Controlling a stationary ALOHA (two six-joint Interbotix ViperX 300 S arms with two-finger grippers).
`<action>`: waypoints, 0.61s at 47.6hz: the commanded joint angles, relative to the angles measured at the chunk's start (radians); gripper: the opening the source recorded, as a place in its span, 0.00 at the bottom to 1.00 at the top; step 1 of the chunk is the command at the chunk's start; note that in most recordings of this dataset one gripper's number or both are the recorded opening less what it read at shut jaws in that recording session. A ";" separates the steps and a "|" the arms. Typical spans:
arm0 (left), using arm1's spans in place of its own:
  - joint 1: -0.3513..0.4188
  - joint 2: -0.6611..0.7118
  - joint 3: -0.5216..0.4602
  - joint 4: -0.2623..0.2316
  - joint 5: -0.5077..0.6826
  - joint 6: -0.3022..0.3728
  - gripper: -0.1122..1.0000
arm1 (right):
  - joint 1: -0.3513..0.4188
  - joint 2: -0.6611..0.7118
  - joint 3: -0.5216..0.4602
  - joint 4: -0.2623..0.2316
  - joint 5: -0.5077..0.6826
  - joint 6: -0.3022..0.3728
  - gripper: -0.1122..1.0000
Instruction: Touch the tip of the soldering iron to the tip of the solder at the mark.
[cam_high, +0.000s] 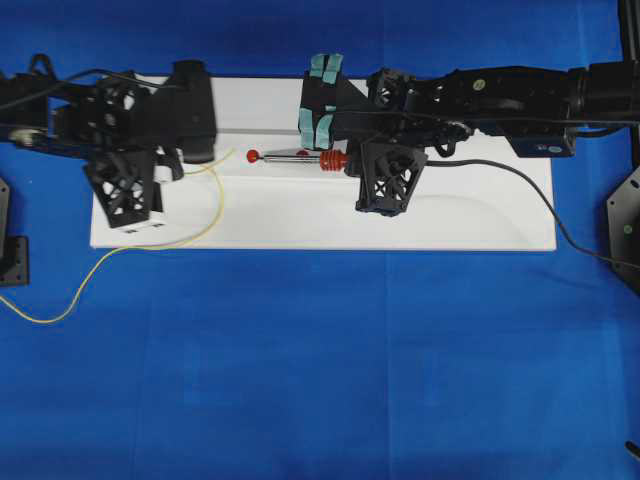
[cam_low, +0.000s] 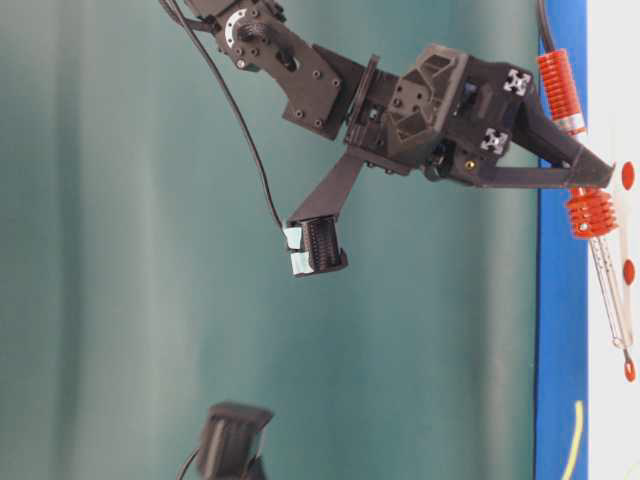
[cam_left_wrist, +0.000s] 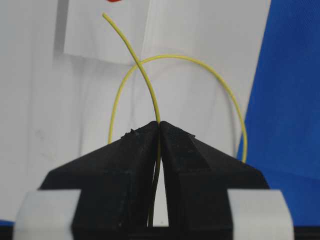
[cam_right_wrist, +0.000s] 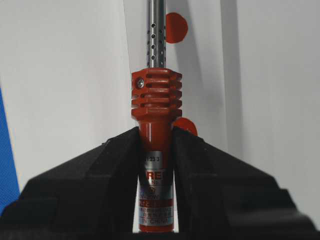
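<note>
The left gripper (cam_left_wrist: 159, 131) pinches the solder (cam_left_wrist: 145, 75); the right gripper (cam_right_wrist: 156, 145) clamps the soldering iron (cam_right_wrist: 156, 107). The iron lies left-right, its tip just right of the wire's end.

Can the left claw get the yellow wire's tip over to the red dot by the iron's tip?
Probably yes. The left claw grips the solder, and only bare white board lies between its tip and the dot.

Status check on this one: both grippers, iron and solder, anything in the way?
Left gripper shut on solder. Right gripper shut on soldering iron. Tips apart. Nothing between.
</note>
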 joint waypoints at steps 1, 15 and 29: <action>0.002 -0.049 0.009 0.002 -0.008 -0.003 0.12 | 0.002 -0.014 -0.023 -0.002 -0.006 0.000 0.16; 0.002 -0.071 0.029 0.002 -0.021 -0.006 0.12 | 0.002 -0.017 -0.023 -0.002 -0.008 0.000 0.16; 0.002 -0.072 0.031 0.002 -0.026 -0.006 0.12 | 0.002 -0.120 0.031 -0.020 -0.008 0.006 0.16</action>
